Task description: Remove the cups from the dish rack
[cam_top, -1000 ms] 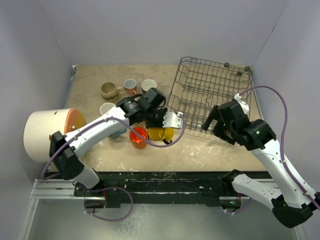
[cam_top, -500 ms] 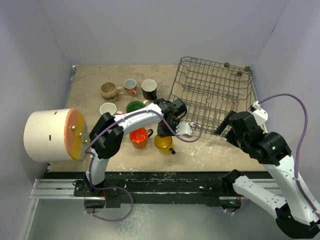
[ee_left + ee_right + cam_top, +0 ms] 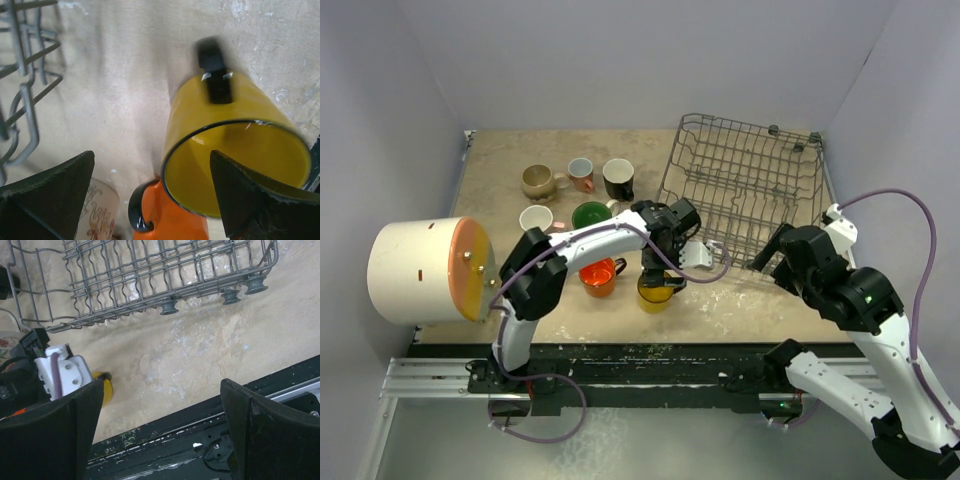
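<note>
The dish rack [image 3: 740,185] stands at the back right, and I see no cup in it. Several cups stand on the table left of it: tan [image 3: 537,181], salmon [image 3: 581,174], black [image 3: 618,178], a floral white one [image 3: 535,218], a green-lined one [image 3: 590,214], orange [image 3: 597,275] and yellow [image 3: 656,290]. My left gripper [image 3: 152,165] is open over the yellow cup [image 3: 230,150], with one finger across its mouth and the other out to the left. The orange cup [image 3: 170,220] is close to it. My right gripper [image 3: 162,405] hangs open and empty near the rack's [image 3: 150,280] near edge.
A big cream cylinder with an orange face [image 3: 425,270] lies at the left edge. The black rail [image 3: 640,360] runs along the table's front. The left arm's white wrist part [image 3: 60,370] sits close to the rack's near corner. Grey walls close in on three sides.
My left gripper has opened and let go of the yellow cup, which now sits beside the orange one. The right arm drew back to the right a second ago and has held still since.
</note>
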Robot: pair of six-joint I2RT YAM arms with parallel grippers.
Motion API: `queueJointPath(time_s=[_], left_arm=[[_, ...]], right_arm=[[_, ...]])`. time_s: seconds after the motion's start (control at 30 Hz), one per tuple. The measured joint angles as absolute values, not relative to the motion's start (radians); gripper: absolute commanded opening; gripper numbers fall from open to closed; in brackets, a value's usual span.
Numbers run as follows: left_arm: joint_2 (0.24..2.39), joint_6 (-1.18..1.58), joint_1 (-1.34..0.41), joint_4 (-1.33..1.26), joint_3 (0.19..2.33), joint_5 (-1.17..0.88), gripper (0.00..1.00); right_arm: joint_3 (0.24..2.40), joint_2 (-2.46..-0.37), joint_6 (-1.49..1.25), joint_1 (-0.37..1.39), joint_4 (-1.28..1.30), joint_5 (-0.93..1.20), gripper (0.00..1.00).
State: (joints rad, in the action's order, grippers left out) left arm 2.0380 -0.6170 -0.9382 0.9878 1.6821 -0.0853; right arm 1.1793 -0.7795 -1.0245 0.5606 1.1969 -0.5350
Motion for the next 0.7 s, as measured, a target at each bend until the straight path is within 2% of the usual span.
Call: queueJointPath(time_s=[0.27,0.4,0.53,0.7], left_arm=[[1.810,-0.578,-0.908,0.920,1.642,-0.037,0.99],[1.555,-0.520,-0.741,0.807,1.577,-0.056,0.99],[1.191,-0.442,-0.526,0.592,1.306,0.060,0.99],[0.752,-0.372,-0.457,0.441,0.934,0.114,0.99]], right_arm=[[1.179,-0.753,-0.989,0.561,1.158,-0.581,1.00],[1.179,-0.716,-0.935,0.561,1.103,-0.614,1.00],[1.180,-0.712,-0.876,0.561,1.046,-0.663,1.00],[1.135,-0.695,-0.841,0.561,0.901,-0.698,1.00]])
